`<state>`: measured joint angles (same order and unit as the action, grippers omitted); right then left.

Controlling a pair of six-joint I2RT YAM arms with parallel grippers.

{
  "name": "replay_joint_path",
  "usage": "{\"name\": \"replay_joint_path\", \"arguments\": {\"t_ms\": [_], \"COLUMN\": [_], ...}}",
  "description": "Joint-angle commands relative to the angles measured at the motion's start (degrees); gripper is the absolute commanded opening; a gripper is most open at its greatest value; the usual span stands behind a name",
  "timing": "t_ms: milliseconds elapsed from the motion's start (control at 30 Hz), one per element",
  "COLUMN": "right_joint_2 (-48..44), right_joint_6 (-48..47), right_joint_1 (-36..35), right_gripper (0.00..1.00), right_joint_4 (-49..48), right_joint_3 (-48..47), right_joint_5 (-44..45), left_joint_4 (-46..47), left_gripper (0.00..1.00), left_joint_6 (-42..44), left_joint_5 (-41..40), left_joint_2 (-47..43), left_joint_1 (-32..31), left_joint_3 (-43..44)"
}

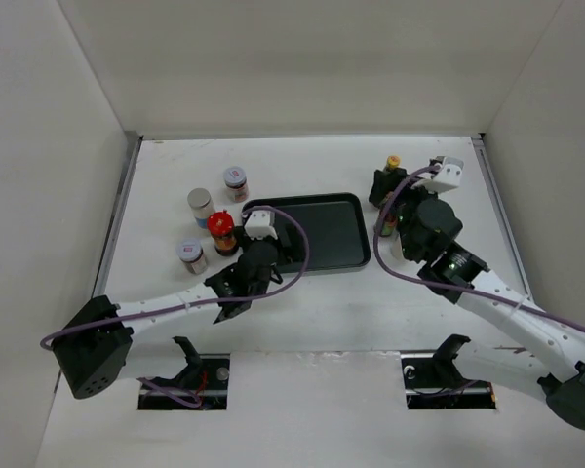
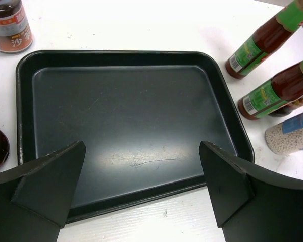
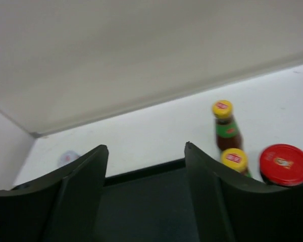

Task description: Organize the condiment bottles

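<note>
One white table (image 1: pixel 312 312): we've got the tray in the middle and containers split to either side of it.
Black tray (image 2: pixel 25 101): scuffed floor, nothing lying in it.
Left gripper (image 2: pixel 141 146): fingers spread wide, hovering over the tray's near side, gripping nothing.
Right gripper (image 3: pixel 145 146): parted only partway, nothing between the fingers, pointed across the tray's edge.
Sauce bottles (image 2: pixel 255 48): two, green-labelled and yellow-capped, upright on the table just off the tray's right edge.
Red-lidded jars (image 1: pixel 221 232): one just left of the tray; we spot the other lid (image 3: pixel 285 164) beside the sauce bottles.
Shakers (image 2: pixel 293 133): one with white granules next to the sauce bottles; a silver-capped shaker (image 1: pixel 200 203) left of the tray.
White-lidded jars (image 1: pixel 236 180): both left of the tray, outside it.
</note>
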<state>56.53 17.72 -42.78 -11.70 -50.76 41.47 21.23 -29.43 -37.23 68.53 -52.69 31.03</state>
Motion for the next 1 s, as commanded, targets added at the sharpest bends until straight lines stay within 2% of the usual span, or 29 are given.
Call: {"name": "replay_joint_path", "arguments": {"t_ms": [0,67,100,333,400,433,467,567,633,733,767,867,967], "right_joint_2": [0.9,2.2,3.0,9.0,9.3,9.4,9.9,12.0,13.4,16.7,18.2,20.6,22.3], "right_joint_6": [-2.4,-2.2,-2.2,-5.5,-5.8,-5.3,-4.9,-3.3,-2.5,-2.2,-2.2,-1.2,-0.4], "right_joint_1": [3.2,4.9,5.3,6.0,7.6,9.2,10.8,14.9,15.9,17.8,18.6,19.4,19.3], "right_gripper": [0.72,0.7,0.65,0.13,0.1,0.13,0.21,0.59,0.72,0.79,0.79,0.78,0.74], "right_joint_4": [5.2,6.5,7.2,9.3,11.3,12.2,12.8,14.1,14.3,14.3,14.4,14.2,13.3], "right_joint_3": [-1.5,-1.5,-2.1,-5.9,-6.8,-6.9,-6.8,-7.1,-7.9,-9.5,-10.1,-10.6,-10.1], "right_joint_5": [3.1,2.7,2.5,1.9,1.9,1.3,0.4,-4.3,-7.4,-11.3,-11.8,-12.8,-12.3], "left_joint_4": [3.7,5.7,7.1,12.7,13.7,13.9,14.0,15.8,18.3,20.2,20.2,20.9,21.0], "left_gripper": [1.0,1.0,1.0,1.0,1.0,1.0,1.0,1.0,0.99,0.6,0.54,0.54,0.6], "left_joint_6": [-0.5,-0.3,-0.1,2.4,2.5,2.5,2.6,2.1,2.0,1.3,1.1,1.0,0.9], "left_joint_5": [0.2,0.4,0.4,0.2,0.9,1.3,1.8,3.5,5.5,9.5,10.1,10.6,11.7], "left_joint_2": [-2.5,-3.6,-4.3,-8.7,-9.6,-10.3,-11.1,-13.5,-13.8,-13.1,-12.8,-11.7,-11.7], "left_joint_1": [0.3,0.7,0.9,1.8,3.5,4.1,4.5,5.3,6.1,7.3,7.3,7.4,7.6], "left_joint_3": [-1.8,-3.3,-4.1,-8.1,-9.2,-9.8,-10.2,-11.9,-13.2,-13.9,-13.8,-13.8,-13.8]}}
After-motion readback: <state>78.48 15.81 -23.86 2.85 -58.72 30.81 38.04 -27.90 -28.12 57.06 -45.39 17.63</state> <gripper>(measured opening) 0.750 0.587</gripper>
